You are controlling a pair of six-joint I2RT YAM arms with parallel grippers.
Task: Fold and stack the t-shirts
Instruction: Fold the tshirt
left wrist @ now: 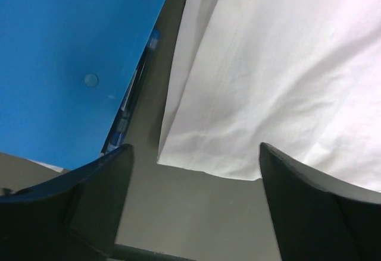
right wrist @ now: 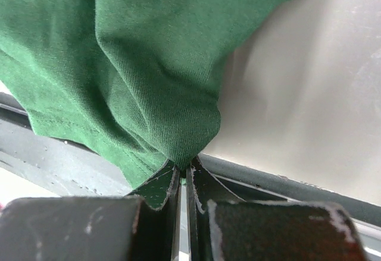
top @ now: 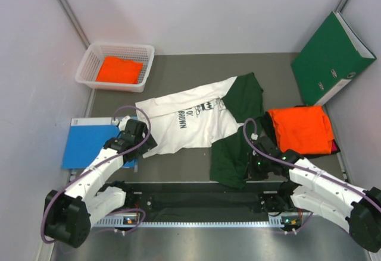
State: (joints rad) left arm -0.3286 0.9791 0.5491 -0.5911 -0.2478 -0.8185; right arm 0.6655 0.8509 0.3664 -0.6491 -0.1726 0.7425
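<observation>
The white t-shirt (top: 184, 115) with dark green sleeves and dark chest print lies spread on the table's middle. My left gripper (top: 140, 139) is open and empty just off the shirt's near-left corner; the wrist view shows that white corner (left wrist: 262, 82) beyond the fingers (left wrist: 89, 195). My right gripper (top: 253, 167) is shut on the near green sleeve (top: 229, 157), whose pinched fold fills the wrist view (right wrist: 131, 76). A folded orange t-shirt (top: 300, 129) lies on a black one (top: 330, 151) at the right. Another orange t-shirt (top: 119, 69) lies in the basket.
A white basket (top: 89, 65) stands at the back left. A flat blue book (top: 86, 142) lies at the left, beside my left gripper, and shows in the left wrist view (left wrist: 71, 59). A green binder (top: 330, 56) leans at the back right. A dark rail (top: 196, 201) runs along the near edge.
</observation>
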